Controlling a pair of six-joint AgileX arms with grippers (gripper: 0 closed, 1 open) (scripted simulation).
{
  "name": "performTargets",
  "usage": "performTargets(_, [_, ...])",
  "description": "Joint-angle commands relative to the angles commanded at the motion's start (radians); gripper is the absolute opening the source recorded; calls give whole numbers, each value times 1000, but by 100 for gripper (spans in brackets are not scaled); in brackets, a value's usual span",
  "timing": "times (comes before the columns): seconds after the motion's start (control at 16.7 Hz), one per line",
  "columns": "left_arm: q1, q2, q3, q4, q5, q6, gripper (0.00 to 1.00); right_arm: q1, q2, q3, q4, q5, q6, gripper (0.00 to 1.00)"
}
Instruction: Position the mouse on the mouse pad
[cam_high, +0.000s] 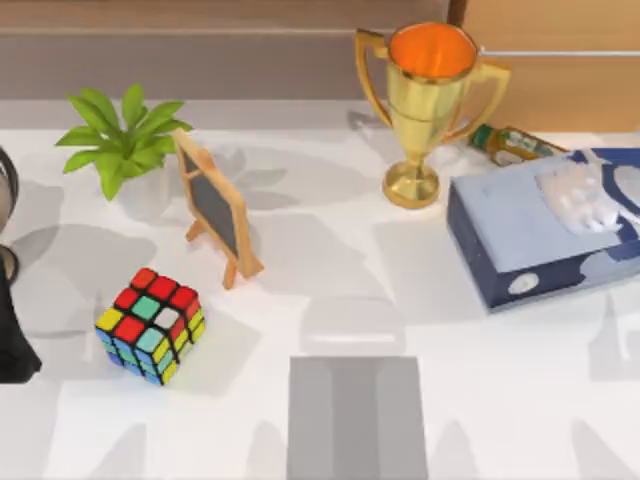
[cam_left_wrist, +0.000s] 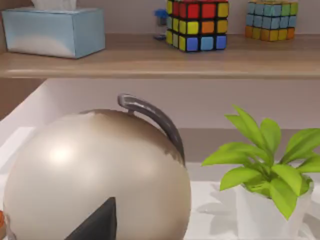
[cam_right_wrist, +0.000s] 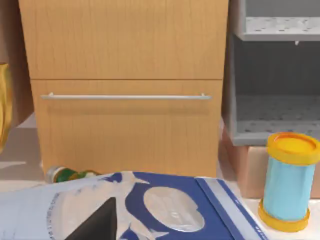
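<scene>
Mouse (cam_high: 352, 322) lies pale on the table, just beyond the mouse pad's (cam_high: 357, 418) far edge — untouched. We judge that reaching comes first; we cannot tell either claw's state.

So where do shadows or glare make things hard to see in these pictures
Top view: grey shadow patches cross the white table, and the pale mouse just above the mouse pad nearly blends in. Left wrist view: a soft highlight sits on the round metallic kettle.
</scene>
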Motion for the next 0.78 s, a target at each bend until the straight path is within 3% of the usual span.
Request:
performTargets(0.42, [0, 0, 0, 0, 0, 0, 100, -42, 162, 153, -133, -1, -88, 100])
performTargets(0.78, [0, 0, 0, 0, 0, 0, 100, -138, 694, 532, -492, -10, -308, 100])
